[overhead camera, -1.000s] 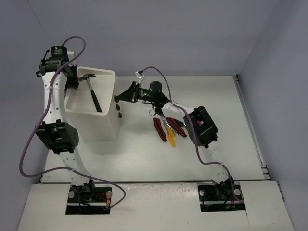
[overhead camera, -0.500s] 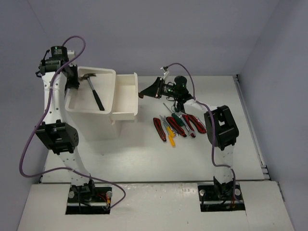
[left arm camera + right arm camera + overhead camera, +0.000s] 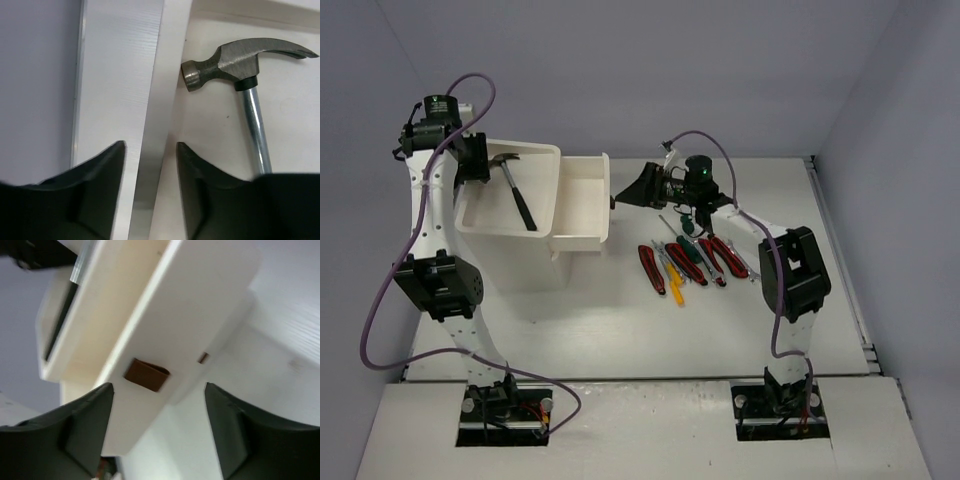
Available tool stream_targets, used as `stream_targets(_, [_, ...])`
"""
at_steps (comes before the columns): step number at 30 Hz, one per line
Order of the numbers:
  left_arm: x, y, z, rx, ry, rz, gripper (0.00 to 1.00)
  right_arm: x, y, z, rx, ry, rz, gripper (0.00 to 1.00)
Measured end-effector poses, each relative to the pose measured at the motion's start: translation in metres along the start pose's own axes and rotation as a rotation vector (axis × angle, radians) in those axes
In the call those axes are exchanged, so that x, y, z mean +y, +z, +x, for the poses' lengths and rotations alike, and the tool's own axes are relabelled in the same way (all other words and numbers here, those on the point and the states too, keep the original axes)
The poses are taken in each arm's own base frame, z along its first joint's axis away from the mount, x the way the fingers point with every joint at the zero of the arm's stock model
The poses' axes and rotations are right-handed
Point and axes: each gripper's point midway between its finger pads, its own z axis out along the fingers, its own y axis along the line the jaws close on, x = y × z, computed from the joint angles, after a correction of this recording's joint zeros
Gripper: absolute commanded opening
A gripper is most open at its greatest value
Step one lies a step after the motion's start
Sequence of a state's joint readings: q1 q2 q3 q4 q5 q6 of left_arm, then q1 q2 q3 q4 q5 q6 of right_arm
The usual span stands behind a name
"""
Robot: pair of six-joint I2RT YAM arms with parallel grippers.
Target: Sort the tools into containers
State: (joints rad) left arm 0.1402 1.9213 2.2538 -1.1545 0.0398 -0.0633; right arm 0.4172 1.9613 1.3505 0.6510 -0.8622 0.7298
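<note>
Between the spread fingers of the right pincer (image 3: 159, 389) sits the small dark-red handle (image 3: 146, 375) of a white plastic pull-out drawer (image 3: 604, 200), with a gap on either side of it. The jaws are wide apart and grip nothing. That drawer stands drawn out of the tall white boxy plastic cabinet (image 3: 535, 265) toward this pincer, its pale floor in view, which I judge leaves it ready to take tools.

Behind the right pincer, back toward its own arm base, the unsorted tools lie in a tight row on the white table (image 3: 620, 320): red-handled pliers (image 3: 650, 270), a yellow-handled screwdriver (image 3: 676, 290) and a green-handled screwdriver (image 3: 691, 256).

Across the cabinet, the left pincer (image 3: 150, 150) straddles the rim of the shallow top tray (image 3: 525, 147), one finger outside the wall and one inside. Whether it presses on the rim I cannot tell. The stance looks like bracing, so that the light cabinet does not slide when a drawer is pulled. Just beyond its inner finger lies the black-handled, steel-headed hammer (image 3: 235, 62), already in the tray, its head just beside the rim.
</note>
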Motion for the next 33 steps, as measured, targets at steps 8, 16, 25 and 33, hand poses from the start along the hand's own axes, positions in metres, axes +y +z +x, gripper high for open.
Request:
stream_targets(8, [0.005, -0.053, -0.030, -0.162, -0.054, -0.038, 0.65, -0.006, -0.044, -0.036, -0.088, -0.190, 0.332, 0.76])
stream_targets(16, [-0.030, -0.154, -0.019, -0.358, -0.121, 0.011, 0.66, -0.017, -0.114, -0.045, -0.175, -0.320, 0.663, 0.74])
stream_targets(25, [-0.147, -0.185, 0.060, -0.304, 0.028, 0.239, 0.66, -0.105, -0.174, 0.066, 0.035, -0.177, 1.004, 0.75])
stream_targets(33, [-0.199, -0.172, 0.107, -0.245, 0.130, 0.261, 0.66, -0.081, -0.194, 0.061, -0.042, -0.205, 1.022, 0.71])
